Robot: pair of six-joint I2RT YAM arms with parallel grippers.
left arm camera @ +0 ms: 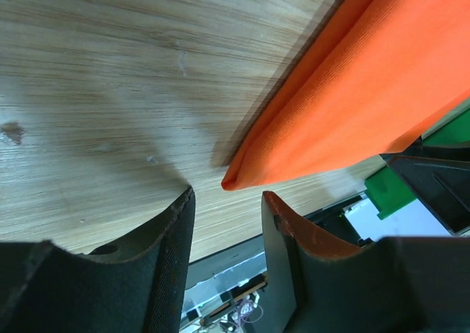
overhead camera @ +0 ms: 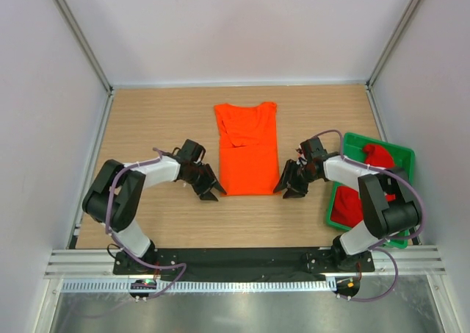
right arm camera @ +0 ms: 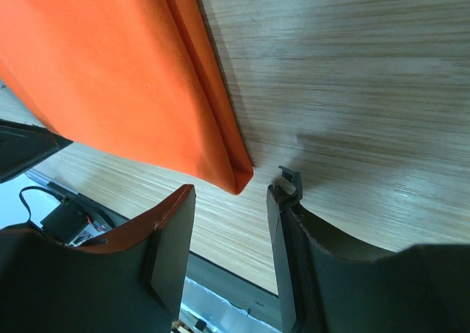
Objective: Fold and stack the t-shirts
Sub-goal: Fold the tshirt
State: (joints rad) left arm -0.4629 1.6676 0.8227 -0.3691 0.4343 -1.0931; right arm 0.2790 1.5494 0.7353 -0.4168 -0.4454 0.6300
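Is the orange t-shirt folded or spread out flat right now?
Partly folded. The orange t-shirt lies as a narrow strip with its sleeves turned in, and both wrist views show doubled layers at its near corners.

Corner of orange t-shirt (right arm camera: pixel 110 76) near hand (right arm camera: pixel 233 192)
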